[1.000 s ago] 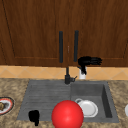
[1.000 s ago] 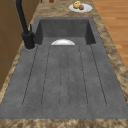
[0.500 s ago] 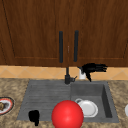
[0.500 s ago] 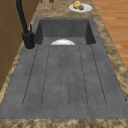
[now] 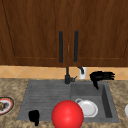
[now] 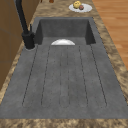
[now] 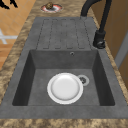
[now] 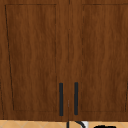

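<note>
Front view faces sink [image 5: 110,105] and cabinet handles [image 5: 60,47] squarely. Side views look along basin from opposite ends, sharing white plate [image 7: 65,88]. Upper view shares handles.

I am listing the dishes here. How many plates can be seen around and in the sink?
3: a white plate in the basin, a red-rimmed plate with food on the left counter, and a white plate with fruit on the right counter.

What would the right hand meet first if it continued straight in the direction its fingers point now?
In the front view the right hand hovers above the sink's back right corner, fingers straight, pointing right. That way looks free along the counter as far as shown, though depth is unclear.
</note>
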{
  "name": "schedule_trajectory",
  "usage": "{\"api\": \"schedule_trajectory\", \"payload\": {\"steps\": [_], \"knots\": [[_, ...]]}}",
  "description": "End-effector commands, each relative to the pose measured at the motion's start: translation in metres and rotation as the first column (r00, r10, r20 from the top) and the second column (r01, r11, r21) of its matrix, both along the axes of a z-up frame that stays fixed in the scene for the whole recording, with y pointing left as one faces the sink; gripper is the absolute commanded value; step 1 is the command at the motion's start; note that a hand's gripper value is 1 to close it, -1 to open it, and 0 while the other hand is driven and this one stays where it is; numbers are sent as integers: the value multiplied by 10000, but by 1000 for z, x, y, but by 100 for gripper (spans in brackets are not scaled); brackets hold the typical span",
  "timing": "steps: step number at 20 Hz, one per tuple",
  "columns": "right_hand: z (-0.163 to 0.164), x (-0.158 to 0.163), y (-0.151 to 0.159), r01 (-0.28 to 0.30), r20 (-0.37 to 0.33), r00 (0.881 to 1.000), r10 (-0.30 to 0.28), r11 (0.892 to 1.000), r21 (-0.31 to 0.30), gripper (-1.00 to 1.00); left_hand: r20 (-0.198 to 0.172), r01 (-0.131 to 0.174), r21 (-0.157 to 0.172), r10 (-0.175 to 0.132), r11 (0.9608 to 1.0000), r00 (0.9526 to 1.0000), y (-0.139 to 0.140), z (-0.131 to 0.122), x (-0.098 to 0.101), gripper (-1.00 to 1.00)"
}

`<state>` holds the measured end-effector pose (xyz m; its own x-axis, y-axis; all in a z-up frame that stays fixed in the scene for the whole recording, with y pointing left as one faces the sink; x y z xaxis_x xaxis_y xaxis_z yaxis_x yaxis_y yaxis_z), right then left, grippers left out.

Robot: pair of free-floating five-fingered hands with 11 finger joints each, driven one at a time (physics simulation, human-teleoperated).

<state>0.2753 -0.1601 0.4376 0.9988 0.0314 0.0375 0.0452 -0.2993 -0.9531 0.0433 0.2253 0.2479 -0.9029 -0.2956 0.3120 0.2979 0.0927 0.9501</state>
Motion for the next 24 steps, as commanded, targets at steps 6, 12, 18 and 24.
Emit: {"api": "schedule_trajectory", "payload": {"steps": [6, 12, 18, 24], "knots": [[-36, -28, -24, -1243, -483, 9907, 1270, 9907, 544, -100, 0, 0, 0, 0, 10000, 10000, 0, 0, 0, 0], [-39, -23, -38, -1435, -331, 9885, 1472, 9851, 950, -100, 0, 0, 0, 0, 10000, 10000, 0, 0, 0, 0], [-42, -6, -50, -1383, -612, 9873, 1463, 9831, 1201, -100, 0, 0, 0, 0, 10000, 10000, 0, 0, 0, 0], [-49, 6, -63, -1635, -977, 9793, 1772, 9774, 1339, -100, 0, 0, 0, 0, 10000, 10000, 0, 0, 0, 0]]}}
